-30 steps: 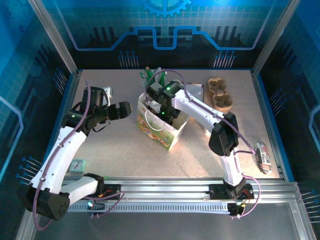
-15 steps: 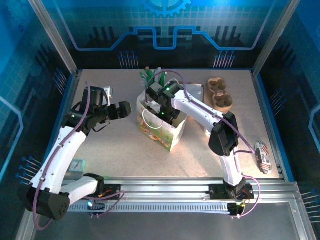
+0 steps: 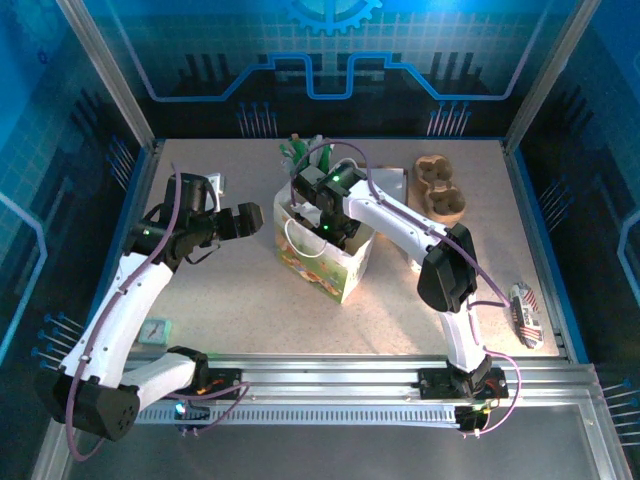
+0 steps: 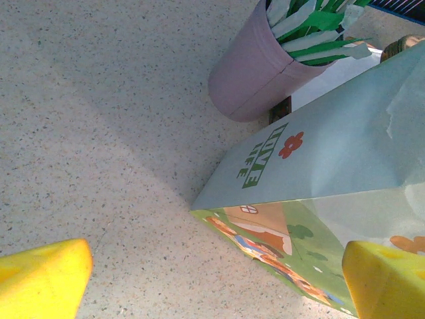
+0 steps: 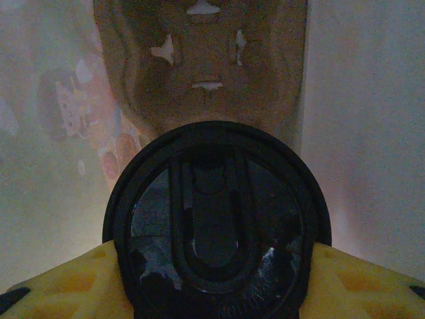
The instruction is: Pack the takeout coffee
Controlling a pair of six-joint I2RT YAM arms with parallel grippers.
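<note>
Nothing much is seen to have moved over the last second, and both arms are parked where they were. The takeout coffee (image 5: 214, 229) is gripped at the sides of its black lid (image 5: 153, 179) by the yellow fingers (image 5: 60, 282) of the right end effector (image 5: 214, 286). It's down inside the white paper bag (image 3: 330, 262), above a brown cardboard insert (image 5: 199, 60). The left end effector (image 4: 212, 282) is spread wide with nothing in it, just beside the bag and near the pink cup of sticks (image 4: 255, 73) on the tabletop (image 4: 99, 119).
</note>
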